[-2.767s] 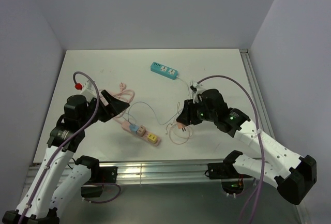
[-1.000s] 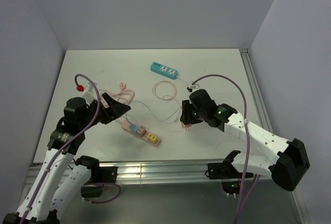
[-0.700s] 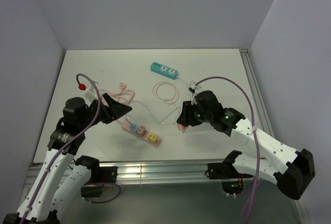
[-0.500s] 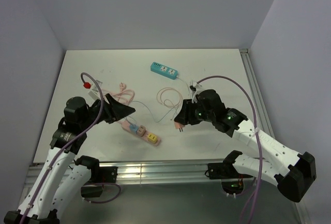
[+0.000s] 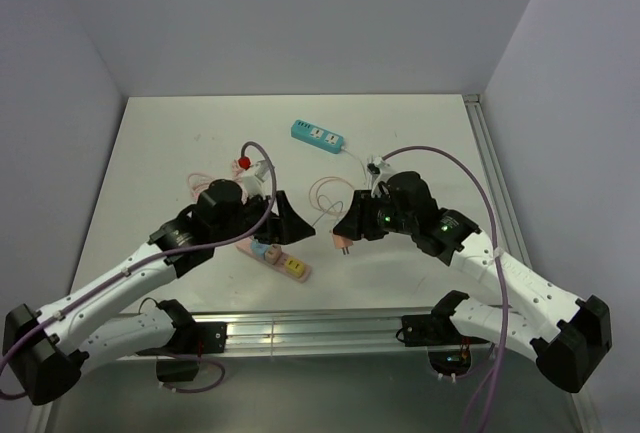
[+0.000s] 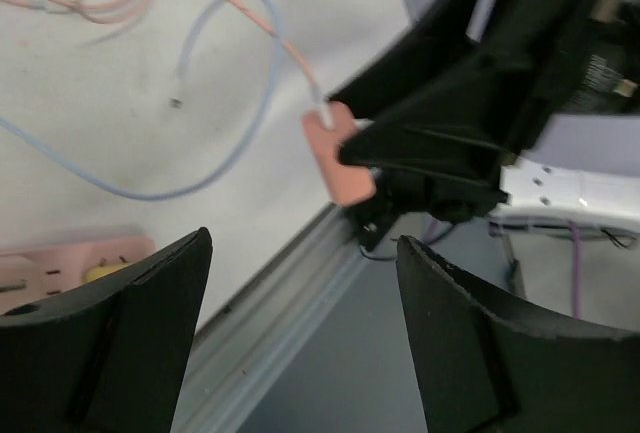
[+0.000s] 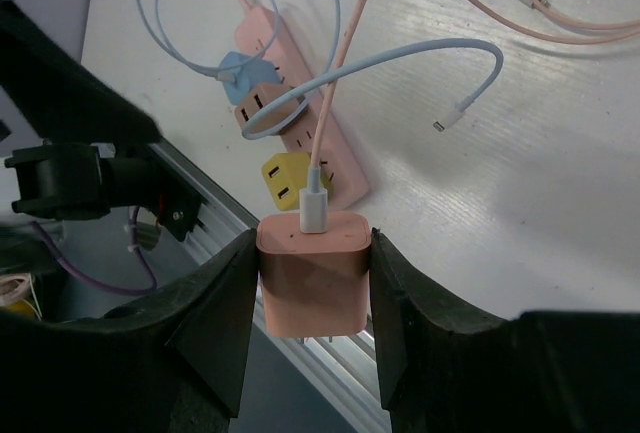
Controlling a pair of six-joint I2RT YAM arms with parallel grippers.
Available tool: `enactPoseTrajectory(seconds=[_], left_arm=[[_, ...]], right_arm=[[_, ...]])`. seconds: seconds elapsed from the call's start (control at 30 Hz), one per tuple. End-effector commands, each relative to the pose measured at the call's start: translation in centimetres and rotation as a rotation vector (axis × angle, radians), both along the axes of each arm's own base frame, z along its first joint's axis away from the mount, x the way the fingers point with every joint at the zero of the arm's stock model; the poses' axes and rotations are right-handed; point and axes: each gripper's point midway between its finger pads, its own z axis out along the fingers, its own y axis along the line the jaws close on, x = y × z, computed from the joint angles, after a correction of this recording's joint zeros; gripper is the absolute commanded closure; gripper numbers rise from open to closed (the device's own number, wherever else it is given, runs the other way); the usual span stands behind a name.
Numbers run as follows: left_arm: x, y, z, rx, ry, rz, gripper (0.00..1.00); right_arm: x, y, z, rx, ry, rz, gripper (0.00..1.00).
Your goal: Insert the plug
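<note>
Pink and boxy, the plug (image 7: pixel 314 271) sits clamped between the fingers of the right pincer (image 5: pixel 345 236), raised off the white desk (image 5: pixel 180 133) near its front edge, prongs pointing down and a pink cable running from a white connector on its top. It hangs to the right of the pink power strip (image 5: pixel 276 257), apart from it. That strip lies flat on the desk and already carries a blue plug (image 7: pixel 240 67) and a yellow plug (image 7: pixel 284 179). The left pincer (image 6: pixel 300 338) hovers over the strip, jaws spread wide and gripping nothing. A teal power strip (image 5: pixel 318 136) lies farther back.
</note>
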Motion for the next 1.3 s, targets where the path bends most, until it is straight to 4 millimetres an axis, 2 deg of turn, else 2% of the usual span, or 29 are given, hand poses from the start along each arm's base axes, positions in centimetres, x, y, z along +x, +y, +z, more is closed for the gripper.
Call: enactPoseTrajectory(seconds=[0.0, 0.03, 0.13, 0.4, 0.6, 0.7, 0.73, 0.8, 0.83, 0.87, 0.9, 0.93, 1.0, 1.03, 1.07, 1.1, 1.13, 1.2, 1.23, 1.27], left_arm=[[2.9, -0.6, 1.1, 0.019, -0.115, 0.086, 0.20], [3.7, -0.4, 1.0, 0.033, -0.138, 0.134, 0.20], [4.0, -1.1, 1.4, 0.002, -0.168, 0.129, 0.20], [4.9, -3.0, -0.5, 0.023, -0.142, 0.091, 0.21], [4.9, -4.1, -2.7, 0.055, -0.084, 0.049, 0.28], [4.9, -4.5, -3.4, 0.073, -0.068, 0.030, 0.37], [4.9, -4.7, -3.4, 0.073, -0.065, 0.024, 0.46], [5.0, -5.1, -3.6, 0.077, -0.059, 0.014, 0.55], [5.1, -5.1, -3.6, 0.079, -0.056, 0.016, 0.68], [5.4, -5.3, -3.3, 0.079, -0.058, 0.022, 0.78], [5.8, -5.3, -3.1, 0.082, -0.063, 0.040, 0.99], [6.0, -5.3, -3.2, 0.091, -0.055, 0.052, 1.00], [6.9, -5.6, -1.6, 0.079, -0.076, 0.075, 0.99], [7.7, -5.4, -1.6, 0.101, -0.076, 0.116, 1.00], [8.5, -5.5, 0.0, 0.083, -0.096, 0.145, 1.00], [9.1, -5.3, 0.5, 0.089, -0.102, 0.174, 1.00], [10.3, -4.9, 1.7, 0.085, -0.123, 0.227, 1.00], [11.1, -4.2, 2.4, 0.094, -0.118, 0.264, 1.00], [12.1, -3.4, 3.2, 0.089, -0.123, 0.295, 1.00], [12.9, -2.1, 2.7, 0.124, -0.108, 0.350, 1.00]], right_arm=[[0.4, 0.4, 2.6, 0.073, -0.067, 0.005, 1.00], [0.3, 0.4, 2.6, 0.074, -0.066, 0.006, 1.00], [-0.2, 0.2, 2.7, 0.076, -0.069, 0.020, 1.00], [-0.7, 0.1, 2.1, 0.078, -0.056, 0.026, 1.00], [-0.6, 0.0, 2.4, 0.085, -0.063, 0.020, 1.00], [-0.7, 0.1, 2.3, 0.084, -0.059, 0.022, 1.00], [-0.7, 0.0, 2.3, 0.082, -0.062, 0.020, 1.00], [-0.7, 0.0, 2.4, 0.081, -0.063, 0.019, 1.00], [-0.6, -0.1, 2.2, 0.077, -0.063, 0.016, 1.00], [-0.6, -0.1, 2.2, 0.075, -0.062, 0.015, 1.00], [-0.7, -0.2, 2.0, 0.071, -0.060, 0.014, 1.00], [-0.7, -0.3, 1.9, 0.065, -0.060, 0.012, 1.00], [-0.8, -0.5, 1.5, 0.057, -0.052, 0.009, 1.00], [-0.9, -0.5, 1.3, 0.055, -0.051, 0.010, 1.00], [-0.9, -0.6, 1.1, 0.051, -0.048, 0.007, 1.00], [-1.0, -0.7, 1.1, 0.050, -0.049, 0.006, 1.00], [-1.0, -0.9, 1.1, 0.048, -0.050, 0.002, 1.00], [-0.9, -1.4, 1.2, 0.031, -0.058, -0.023, 1.00], [-0.8, -1.7, 1.2, 0.025, -0.062, -0.040, 1.00], [-0.3, -2.2, 1.7, 0.017, -0.086, -0.079, 1.00]])
